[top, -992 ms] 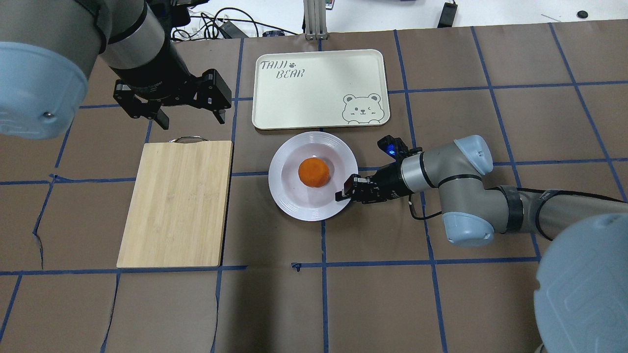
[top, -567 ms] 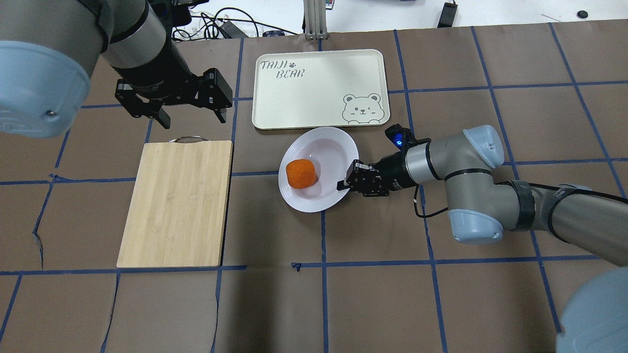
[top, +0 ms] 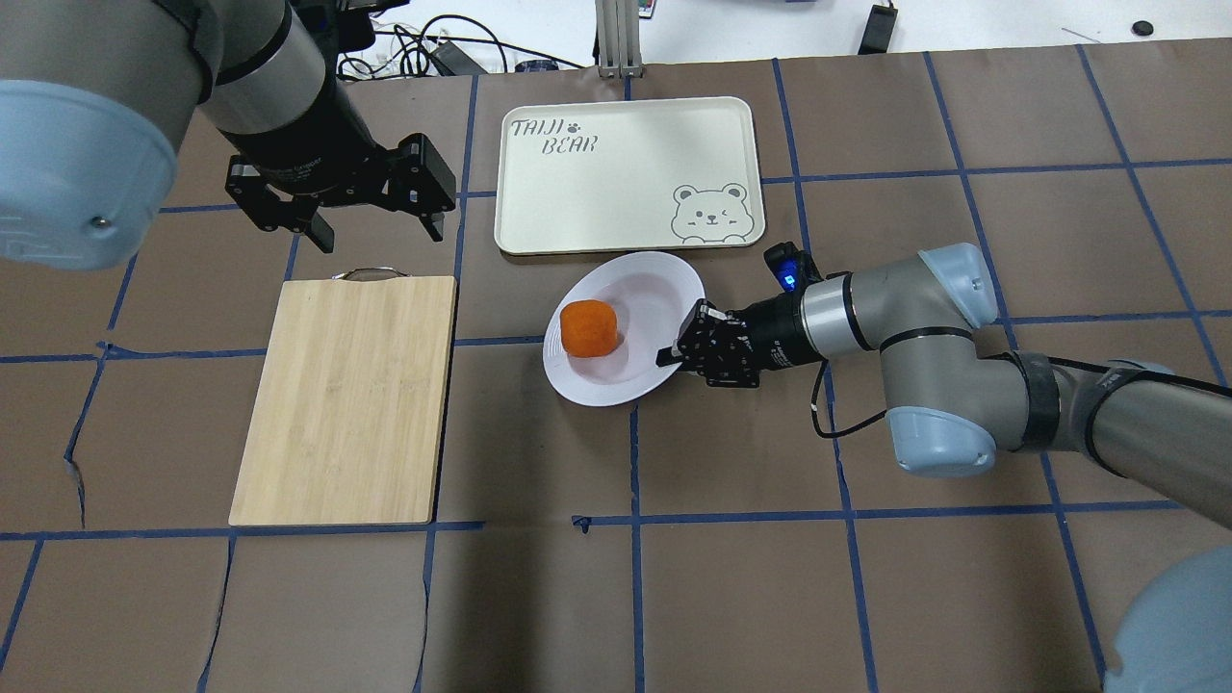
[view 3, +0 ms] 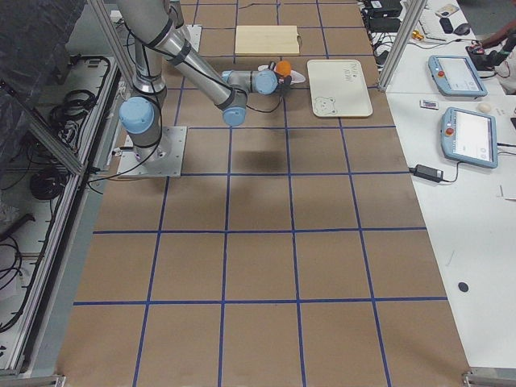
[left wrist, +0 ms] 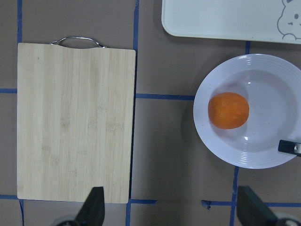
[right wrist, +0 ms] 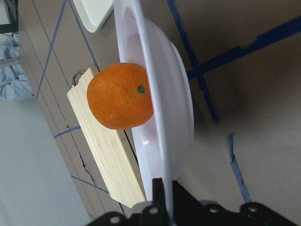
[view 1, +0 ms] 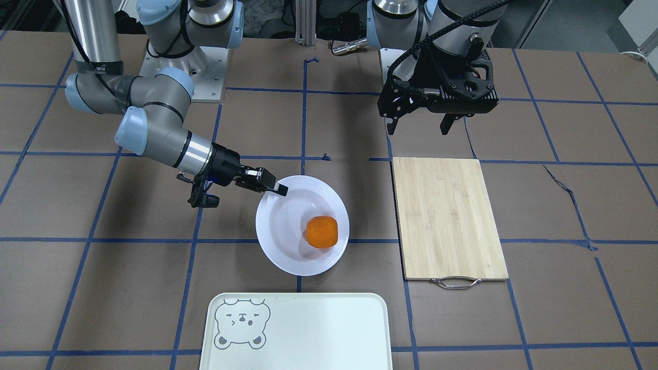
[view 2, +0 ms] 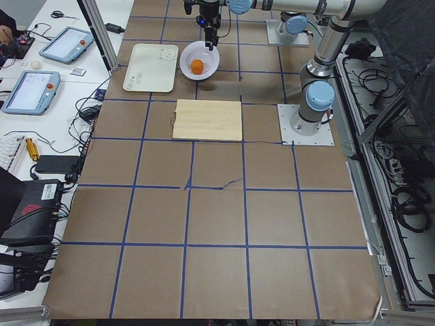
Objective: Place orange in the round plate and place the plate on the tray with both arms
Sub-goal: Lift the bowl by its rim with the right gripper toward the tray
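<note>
The orange lies in the white round plate, toward its left side; it also shows as the orange in the plate. My right gripper is shut on the plate's right rim and holds it lifted and tilted; in the right wrist view the rim runs between the fingers, with the orange beside it. The tray lies just beyond the plate. My left gripper hangs open above the table, left of the tray, holding nothing.
A bamboo cutting board with a metal handle lies left of the plate, below the left gripper. Cables and an aluminium post stand at the table's far edge. Tablets and a person's hand are on a side table.
The right gripper has lifted and tilted the plate and carried it slightly toward the tray. The orange rolled from the plate's centre to its left side. The left arm barely moved.
</note>
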Available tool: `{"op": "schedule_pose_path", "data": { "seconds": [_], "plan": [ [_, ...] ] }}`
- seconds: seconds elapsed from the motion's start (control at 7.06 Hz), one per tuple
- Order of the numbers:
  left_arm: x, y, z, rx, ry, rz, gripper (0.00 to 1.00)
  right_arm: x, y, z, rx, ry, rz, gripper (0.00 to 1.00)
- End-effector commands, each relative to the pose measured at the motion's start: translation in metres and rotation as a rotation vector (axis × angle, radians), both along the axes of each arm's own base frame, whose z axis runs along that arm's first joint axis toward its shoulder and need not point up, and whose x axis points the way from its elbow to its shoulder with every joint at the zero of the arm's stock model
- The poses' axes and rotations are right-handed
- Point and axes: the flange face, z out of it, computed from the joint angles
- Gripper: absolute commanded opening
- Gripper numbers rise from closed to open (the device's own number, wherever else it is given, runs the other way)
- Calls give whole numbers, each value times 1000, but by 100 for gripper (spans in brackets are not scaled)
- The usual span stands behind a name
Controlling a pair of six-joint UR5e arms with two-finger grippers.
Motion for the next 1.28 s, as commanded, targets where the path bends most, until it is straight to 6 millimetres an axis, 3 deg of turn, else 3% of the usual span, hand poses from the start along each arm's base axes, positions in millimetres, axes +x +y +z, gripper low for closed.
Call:
{"op": "schedule_pose_path", "data": {
  "seconds": [0.0,0.14,0.28,0.57,0.71,0.99,1.13],
  "plan": [
    [0,0,1,-2,-1,-1,100,-6,-28,38,-36,-64,-47,0],
    [0,1,1,-3,-1,0,100,-21,-59,63,-107,-61,-67,0],
    [1,1,2,-3,-3,-1,100,-24,-87,69,-145,-62,-60,0],
    [1,1,2,-5,-4,-1,100,-27,-151,31,-179,-129,-15,0],
    [2,1,2,-5,-6,1,100,-30,-191,24,-216,-130,-6,0],
    [1,2,3,-5,-6,-1,100,-32,-227,19,-300,-157,30,0],
    [1,2,3,-5,-4,-1,100,-32,-231,4,-320,-149,50,0]
  ]
}}
